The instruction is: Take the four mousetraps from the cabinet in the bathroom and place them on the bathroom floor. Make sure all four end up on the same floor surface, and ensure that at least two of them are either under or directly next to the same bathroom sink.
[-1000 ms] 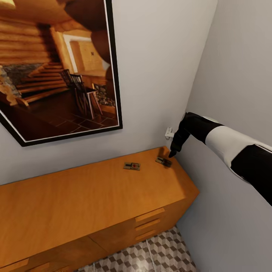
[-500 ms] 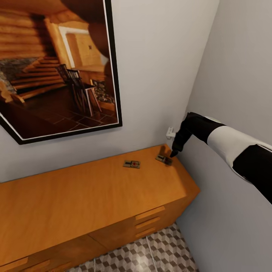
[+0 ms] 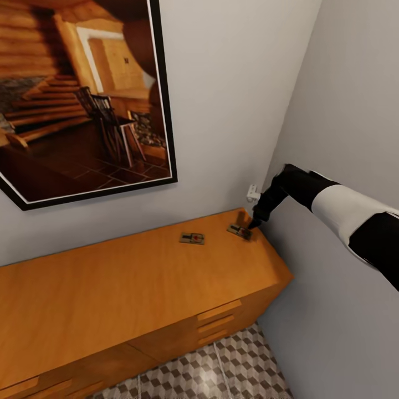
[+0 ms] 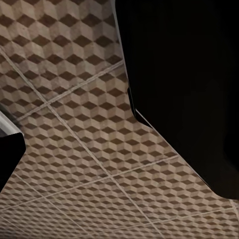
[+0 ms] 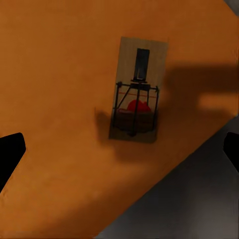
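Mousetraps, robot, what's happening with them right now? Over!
Right gripper open, poised over corner mousetrap, not gripping. Second mousetrap lies free on cabinet top. Left gripper state unclear, over the tiled floor. Side wall close by.

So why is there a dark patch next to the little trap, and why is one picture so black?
In the right wrist view, the mousetrap looks sharp, and the dark patch on the cabinet beside it is a shadow, probably from the right gripper. In the left wrist view, unlit black shapes close to the camera hide part of the sharp, dim bathroom floor. In the head view, lighting is soft, without glare.
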Tool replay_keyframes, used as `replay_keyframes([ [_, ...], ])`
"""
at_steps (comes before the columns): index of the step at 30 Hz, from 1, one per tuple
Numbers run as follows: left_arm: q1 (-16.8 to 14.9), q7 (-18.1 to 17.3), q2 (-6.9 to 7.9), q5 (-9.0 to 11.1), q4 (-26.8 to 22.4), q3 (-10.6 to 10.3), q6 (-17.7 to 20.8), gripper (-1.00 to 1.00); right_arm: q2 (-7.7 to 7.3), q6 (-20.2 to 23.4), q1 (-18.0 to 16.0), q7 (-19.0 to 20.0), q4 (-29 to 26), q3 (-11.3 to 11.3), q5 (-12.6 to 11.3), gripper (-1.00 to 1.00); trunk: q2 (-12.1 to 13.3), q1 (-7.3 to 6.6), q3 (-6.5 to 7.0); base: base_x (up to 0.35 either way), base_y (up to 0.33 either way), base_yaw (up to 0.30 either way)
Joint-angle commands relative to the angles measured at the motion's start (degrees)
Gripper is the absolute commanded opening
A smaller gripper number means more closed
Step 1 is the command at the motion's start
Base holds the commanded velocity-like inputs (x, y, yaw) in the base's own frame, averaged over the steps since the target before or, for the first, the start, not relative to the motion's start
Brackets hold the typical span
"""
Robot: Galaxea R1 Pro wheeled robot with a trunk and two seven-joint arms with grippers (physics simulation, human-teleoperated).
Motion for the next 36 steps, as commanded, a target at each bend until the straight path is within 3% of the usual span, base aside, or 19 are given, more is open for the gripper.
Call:
replay_keyframes([
  [1, -0.1, 0.09, -0.05, 0.54, 0.23, -0.48, -0.28, 1.0, -0.16, 0.35, -0.04, 0.13, -0.16, 0.18, -0.77, 1.0, -0.1, 0.03, -0.12, 0.0, 0.0, -0.016],
  [10, -0.08, 0.07, -0.05, 0.53, 0.23, -0.48, -0.28, 1.0, -0.52, -0.82, -0.04, 0.15, -0.16, 0.18, -2.64, 1.0, -0.1, 0.03, -0.22, 0.0, 0.0, -0.006],
  [36, 0.26, 0.07, -0.05, 0.55, 0.23, -0.48, -0.28, 1.0, -0.42, -1.05, -0.04, -0.23, -0.16, 0.35, -2.92, 1.0, -0.1, 0.03, -0.23, 0.0, 0.0, 0.0],
])
